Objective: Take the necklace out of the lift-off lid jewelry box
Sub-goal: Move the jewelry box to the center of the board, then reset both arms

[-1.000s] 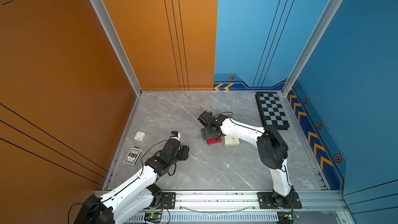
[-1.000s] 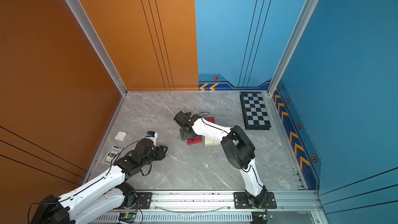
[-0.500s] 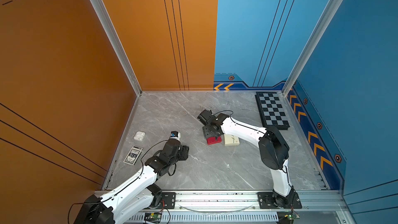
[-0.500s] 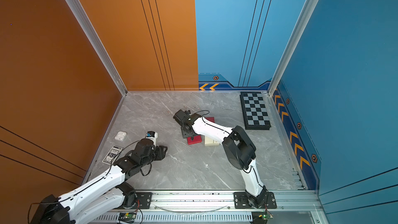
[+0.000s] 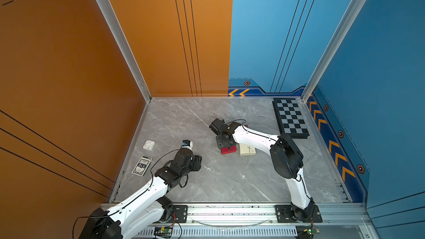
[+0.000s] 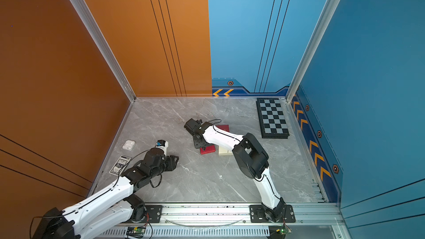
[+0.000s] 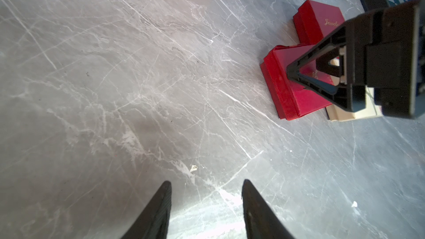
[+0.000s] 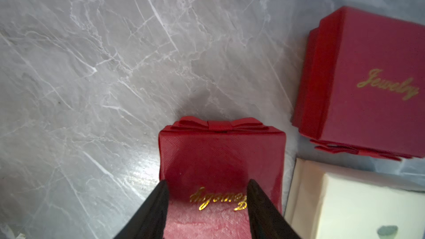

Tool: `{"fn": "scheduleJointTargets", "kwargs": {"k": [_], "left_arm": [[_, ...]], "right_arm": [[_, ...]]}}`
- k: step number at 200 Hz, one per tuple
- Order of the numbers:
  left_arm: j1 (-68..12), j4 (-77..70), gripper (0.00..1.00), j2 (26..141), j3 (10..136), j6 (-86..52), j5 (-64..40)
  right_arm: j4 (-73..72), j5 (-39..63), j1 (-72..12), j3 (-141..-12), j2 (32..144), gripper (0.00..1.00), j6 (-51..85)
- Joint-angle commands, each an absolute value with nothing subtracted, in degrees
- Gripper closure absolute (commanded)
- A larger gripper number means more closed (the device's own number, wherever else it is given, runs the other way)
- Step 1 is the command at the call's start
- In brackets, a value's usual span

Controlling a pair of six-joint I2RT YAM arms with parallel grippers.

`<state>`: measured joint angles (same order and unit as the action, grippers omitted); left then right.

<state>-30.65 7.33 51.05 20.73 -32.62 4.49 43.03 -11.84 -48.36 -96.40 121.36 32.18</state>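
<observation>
left gripper (image 7: 205, 181): fingers apart, hovering above marble table (image 7: 103, 77) | right gripper (image 8: 207, 182): fingers spread at top of red jewelry box (image 8: 220, 152), grip on it undeterminable

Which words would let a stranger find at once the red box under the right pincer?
From the chessboard, go towards the middle of the table, where three small boxes sit together. It is the red box nearest the robot's base, beside the cream box; the other red box lies farther back.

Both top views: high, looking down on whole table (image 5: 218, 180); wrist cams: close, both catch red box (image 7: 276, 83).
</observation>
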Motion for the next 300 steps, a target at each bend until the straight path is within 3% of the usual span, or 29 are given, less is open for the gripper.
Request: {"fn": "scheduleJointTargets", "kwargs": {"k": [1,137,212,238,281,300], "left_arm": [[-30.0,8.7,0.49,50.6,20.7,-32.6,4.4],[-30.1,9.6,0.47,50.4,21.5,-32.2,4.1],[-30.1,9.8,0.43,49.7,23.1,-31.1,3.5],[-30.2,9.9,0.38,48.6,25.4,-29.7,3.8],[-30.2,7.9,0.27,50.5,32.9,-25.4,5.6],[-29.9,6.8,0.17,53.3,36.4,-22.8,6.6]], "right_arm": [[44.5,-11.4,-47.8,-96.6,124.1,0.47,32.6],[41.0,-8.0,-44.1,-95.8,124.3,0.5,31.8],[40.5,-11.7,-47.0,-93.0,112.7,0.46,30.7],[40.5,-14.0,-47.3,-89.9,107.6,0.37,29.8],[40.6,-18.6,-46.2,-81.7,95.8,0.12,26.8],[40.3,-19.7,-45.0,-77.6,90.3,0.02,25.2]]}}
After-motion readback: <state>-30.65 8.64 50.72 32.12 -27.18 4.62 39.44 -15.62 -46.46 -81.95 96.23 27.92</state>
